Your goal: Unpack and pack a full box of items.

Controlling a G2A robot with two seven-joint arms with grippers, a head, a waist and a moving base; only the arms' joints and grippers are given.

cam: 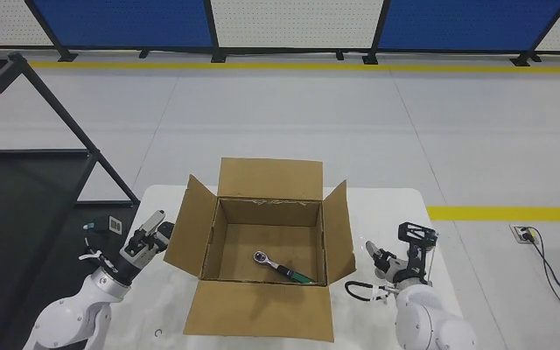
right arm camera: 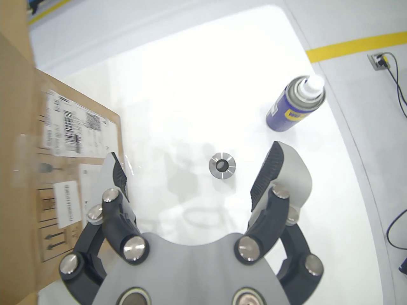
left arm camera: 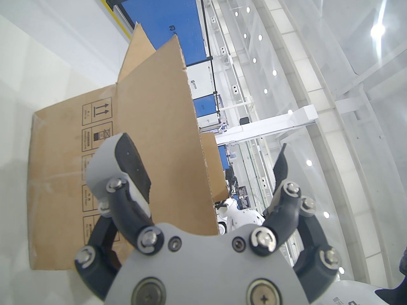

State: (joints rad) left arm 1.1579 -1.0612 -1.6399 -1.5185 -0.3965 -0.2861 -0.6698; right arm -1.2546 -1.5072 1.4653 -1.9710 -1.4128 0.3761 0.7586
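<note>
An open cardboard box [cam: 267, 302] stands mid-table with all its flaps folded out. On its floor lies a ratchet wrench [cam: 280, 266] with a green-and-black handle. My left gripper [cam: 157, 229] is open beside the box's left flap, and the box wall [left arm camera: 63, 166] rises just beyond its fingers [left arm camera: 132, 160], which hold nothing. My right gripper [right arm camera: 194, 163] is open to the right of the box [right arm camera: 79, 128], low over the table. A small metal cylinder [right arm camera: 222, 166] stands on the table in front of its fingers, apart from them.
A blue spray can [right arm camera: 294, 104] stands upright near the white table's [cam: 385, 201] right edge. A dark frame [cam: 52, 114] and shelf stand to the left of the table. A small labelled object [cam: 114, 224] sits by the left arm.
</note>
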